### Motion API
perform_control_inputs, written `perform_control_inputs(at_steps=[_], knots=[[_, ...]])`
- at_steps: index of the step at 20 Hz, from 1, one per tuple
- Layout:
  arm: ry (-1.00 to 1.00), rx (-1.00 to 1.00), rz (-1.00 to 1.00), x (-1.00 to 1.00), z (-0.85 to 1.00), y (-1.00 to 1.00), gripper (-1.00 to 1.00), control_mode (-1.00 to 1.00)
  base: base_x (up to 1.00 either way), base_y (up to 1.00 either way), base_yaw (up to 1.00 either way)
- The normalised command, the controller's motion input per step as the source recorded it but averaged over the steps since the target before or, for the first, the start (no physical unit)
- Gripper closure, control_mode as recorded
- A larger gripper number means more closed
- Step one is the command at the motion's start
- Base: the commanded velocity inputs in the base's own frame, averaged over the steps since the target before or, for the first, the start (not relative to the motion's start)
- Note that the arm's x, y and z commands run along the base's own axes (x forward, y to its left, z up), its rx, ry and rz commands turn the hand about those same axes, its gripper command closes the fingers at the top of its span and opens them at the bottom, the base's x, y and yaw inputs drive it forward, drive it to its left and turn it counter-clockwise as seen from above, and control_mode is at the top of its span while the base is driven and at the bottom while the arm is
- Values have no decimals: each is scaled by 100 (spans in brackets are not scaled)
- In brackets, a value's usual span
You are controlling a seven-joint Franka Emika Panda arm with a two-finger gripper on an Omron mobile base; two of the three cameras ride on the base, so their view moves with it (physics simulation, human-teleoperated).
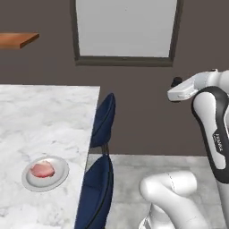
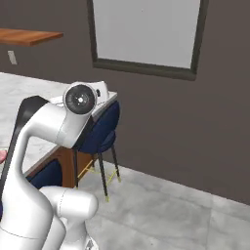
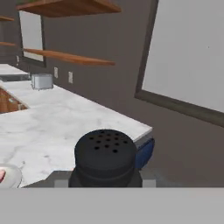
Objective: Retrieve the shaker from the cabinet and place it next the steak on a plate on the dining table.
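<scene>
Transport is the step in hand: the jaws pinch one small black cylindrical shaker point(image 3: 105, 157), perforated top facing the hand camera, carried in the air off the corner of the white marble-topped counter point(image 1: 44, 120). Keep it upright and the grip firm, swing over the counter, and lower beside the one pinkish-red steak point(image 1: 42, 169) on the one round light-grey plate point(image 1: 60, 176). Two dark blue stools point(image 1: 103, 120) flank the edge; clear them.
</scene>
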Motion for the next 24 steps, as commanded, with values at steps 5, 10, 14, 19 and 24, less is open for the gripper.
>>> perform_control_inputs(at_steps=[5, 10, 14, 19, 24], knots=[[0, 0, 0, 0, 0, 0, 100, 100, 96, -11, 72], [0, 0, 0, 0, 0, 0, 100, 100, 93, -12, 71], [0, 0, 0, 0, 0, 0, 100, 100, 94, -11, 71], [0, 0, 0, 0, 0, 0, 100, 100, 99, -11, 69], [0, 0, 0, 0, 0, 0, 100, 100, 100, -13, 66]])
